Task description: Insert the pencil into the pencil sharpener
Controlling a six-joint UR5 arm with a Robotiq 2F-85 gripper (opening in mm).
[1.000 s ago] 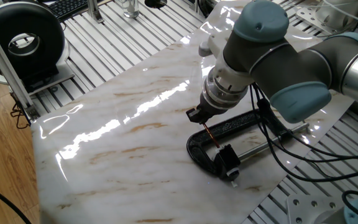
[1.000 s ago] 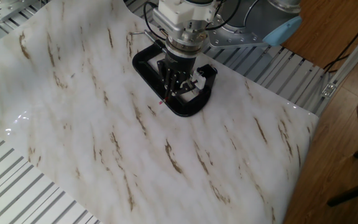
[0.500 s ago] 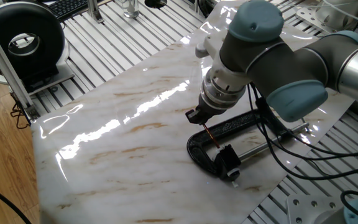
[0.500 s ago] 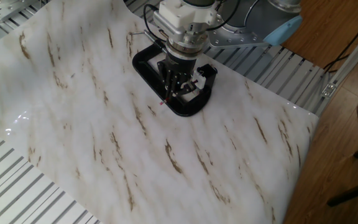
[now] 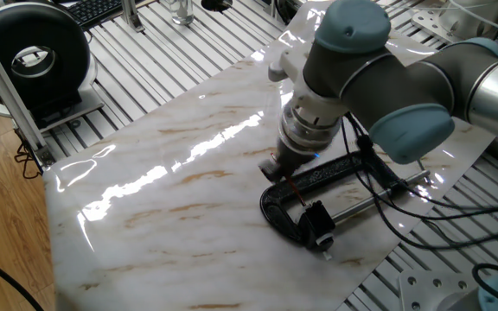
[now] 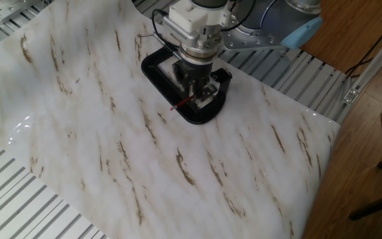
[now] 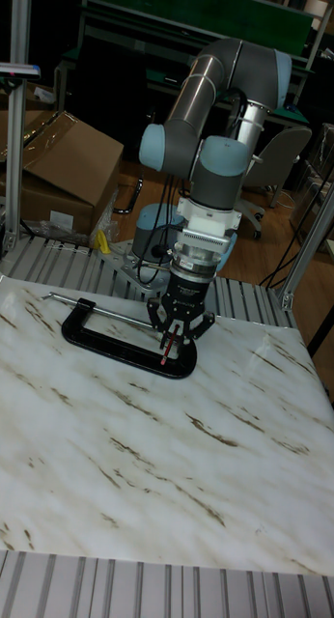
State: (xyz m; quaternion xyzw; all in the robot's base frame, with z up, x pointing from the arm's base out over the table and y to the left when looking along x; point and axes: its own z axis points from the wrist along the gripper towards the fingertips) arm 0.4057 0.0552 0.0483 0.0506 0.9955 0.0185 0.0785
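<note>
Pencil (image 5: 295, 191), held slanting in the closed tool (image 5: 281, 167) with its lower end reaching toward the sharpener (image 5: 319, 222) below and beside the tool, inside the clamp (image 5: 275, 207) on the tabletop (image 5: 171, 207); pickup appears done, while insertion into the sharpener seemingly remains.

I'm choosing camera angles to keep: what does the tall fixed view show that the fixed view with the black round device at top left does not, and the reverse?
Only the tall view shows the brown cardboard box and the arm's whole base column. Only the other shows the black round device, the keyboard and, in the clamp's mouth, the small black boxy pencil sharpener. Both show the pincer holding the thin dark-red pencil over the large black C-shaped clamp on the marble-patterned sheet.
</note>
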